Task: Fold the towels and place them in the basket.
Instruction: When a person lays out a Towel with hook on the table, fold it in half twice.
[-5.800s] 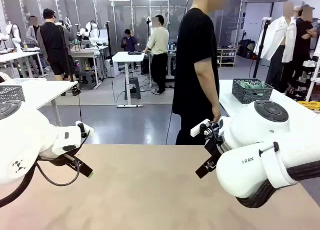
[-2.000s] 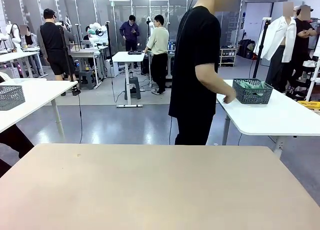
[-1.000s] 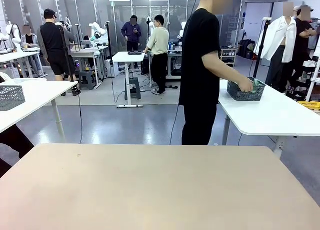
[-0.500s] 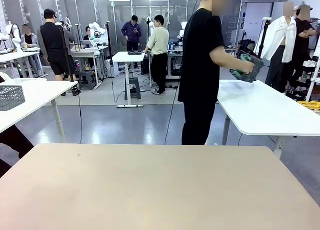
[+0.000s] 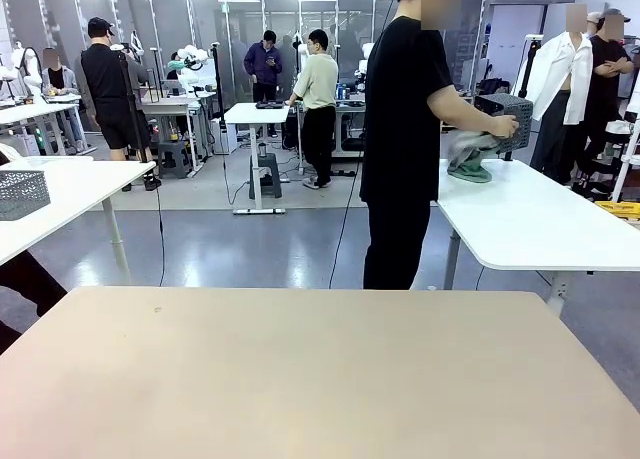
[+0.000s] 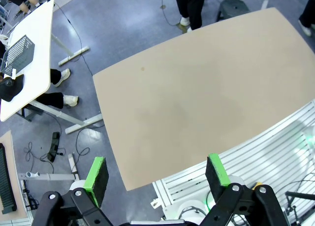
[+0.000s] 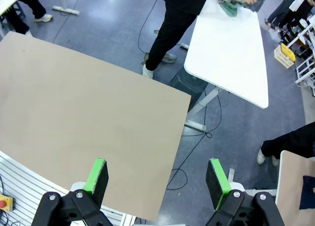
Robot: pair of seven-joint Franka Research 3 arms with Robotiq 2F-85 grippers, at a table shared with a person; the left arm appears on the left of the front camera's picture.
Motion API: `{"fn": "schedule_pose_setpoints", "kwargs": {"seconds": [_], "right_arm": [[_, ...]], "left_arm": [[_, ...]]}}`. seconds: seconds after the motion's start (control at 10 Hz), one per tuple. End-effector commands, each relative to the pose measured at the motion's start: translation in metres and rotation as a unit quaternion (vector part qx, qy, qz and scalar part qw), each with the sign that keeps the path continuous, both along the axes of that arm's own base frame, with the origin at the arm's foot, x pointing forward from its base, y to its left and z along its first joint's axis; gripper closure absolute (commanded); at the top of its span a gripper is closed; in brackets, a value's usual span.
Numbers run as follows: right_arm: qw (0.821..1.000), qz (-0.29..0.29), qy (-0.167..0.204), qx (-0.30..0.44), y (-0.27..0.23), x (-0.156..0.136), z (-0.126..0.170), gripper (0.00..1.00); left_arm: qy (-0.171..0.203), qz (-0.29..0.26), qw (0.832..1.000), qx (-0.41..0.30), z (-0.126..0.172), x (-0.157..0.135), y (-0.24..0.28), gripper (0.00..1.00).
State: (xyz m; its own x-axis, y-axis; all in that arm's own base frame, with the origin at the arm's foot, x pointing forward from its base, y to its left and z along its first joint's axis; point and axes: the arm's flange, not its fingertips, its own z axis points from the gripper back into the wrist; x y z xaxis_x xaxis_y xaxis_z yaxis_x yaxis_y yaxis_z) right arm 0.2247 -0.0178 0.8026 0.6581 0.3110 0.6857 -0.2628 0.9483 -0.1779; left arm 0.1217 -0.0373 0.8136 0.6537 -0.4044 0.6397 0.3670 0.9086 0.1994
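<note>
The left gripper (image 6: 156,173) hangs high over the tan table (image 6: 197,93). Its jaws are spread wide, the green pads (image 6: 96,176) far apart with nothing between them.

In the front view, a person (image 5: 400,109) in black stands beyond the tan table's far edge, turned toward a white table (image 5: 530,219) off to the right. One hand (image 5: 505,127) holds the basket (image 5: 512,109) lifted off that table and tipped on its side. The towels (image 5: 468,163) are bunched together just beneath the basket's lower left edge. The grey one is on top and the green one below, with the green one resting on the white table near its far left corner. Whether any cloth is inside the basket cannot be told.

The right gripper (image 7: 156,176) also hangs high. It looks down over the tan table's right edge and the floor beside it, with the white table and the towels far off at the top of its view. Its jaws are spread wide and hold nothing.
</note>
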Motion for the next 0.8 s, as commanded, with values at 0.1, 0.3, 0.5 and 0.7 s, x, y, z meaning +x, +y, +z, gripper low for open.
{"fn": "schedule_pose_setpoints", "kwargs": {"seconds": [0.1, 0.3, 0.5, 0.7], "right_arm": [[1.0, 0.0, 0.0, 0.0, -0.0002, 0.0012, 0.0006, 0.0], [1.0, 0.0, 0.0, 0.0, -0.0002, 0.0012, 0.0006, 0.0], [1.0, 0.0, 0.0, 0.0, -0.0002, 0.0012, 0.0006, 0.0], [1.0, 0.0, 0.0, 0.0, -0.0002, 0.0012, 0.0006, 0.0]], "left_arm": [[-0.004, -0.001, 1.0, 0.003, 0.0028, -0.0055, 0.0, 0.0], [-0.004, -0.001, 1.0, 0.003, 0.0028, -0.0055, 0.0, 0.0], [-0.004, -0.001, 1.0, 0.003, 0.0028, -0.0055, 0.0, 0.0], [-0.004, -0.001, 1.0, 0.003, 0.0028, -0.0055, 0.0, 0.0]]}}
